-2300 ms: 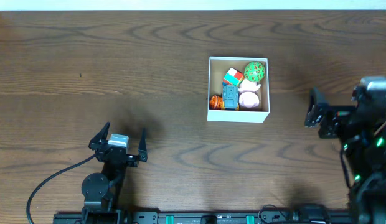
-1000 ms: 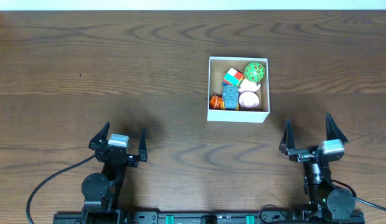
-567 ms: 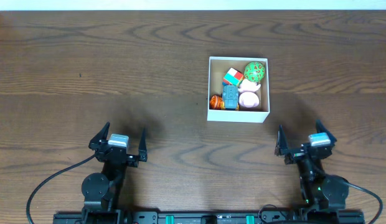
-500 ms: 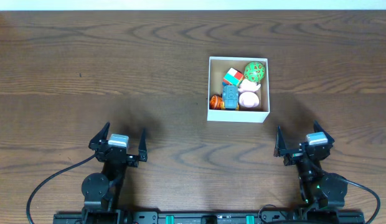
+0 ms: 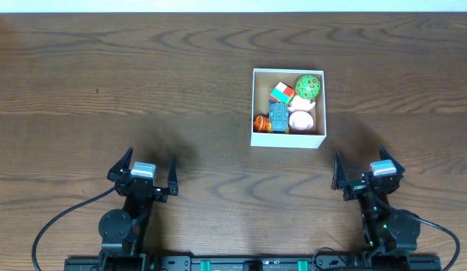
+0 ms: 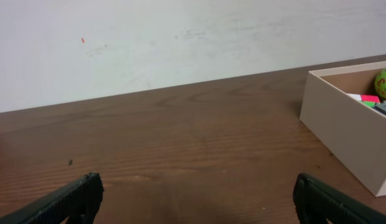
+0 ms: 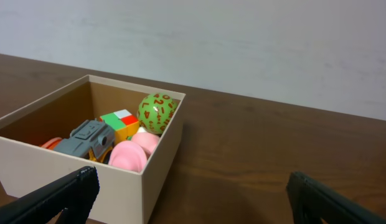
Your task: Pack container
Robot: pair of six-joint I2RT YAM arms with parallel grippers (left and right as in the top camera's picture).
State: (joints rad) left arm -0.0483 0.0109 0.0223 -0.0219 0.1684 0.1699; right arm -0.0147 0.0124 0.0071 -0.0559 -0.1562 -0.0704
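The container (image 5: 288, 139), a square white-walled box with a brown inside, stands on the wooden table right of centre. It holds a green ball (image 5: 309, 86), a red-green-white cube (image 5: 282, 94), a grey-blue toy car (image 5: 279, 117), a pink toy (image 5: 301, 119) and an orange piece (image 5: 260, 123). It also shows in the right wrist view (image 7: 162, 168) and at the right edge of the left wrist view (image 6: 342, 134). My left gripper (image 5: 143, 173) is open and empty near the front left. My right gripper (image 5: 367, 172) is open and empty near the front right, short of the container.
The brown wooden table (image 5: 143, 83) runs to a white wall at the back (image 6: 180, 37). A black cable (image 5: 56, 222) loops by the left arm's base at the front edge.
My right arm has drawn back from beside the container to the front right, well above the table, its gripper open. In the last half second it has barely moved. The left arm has stayed still.
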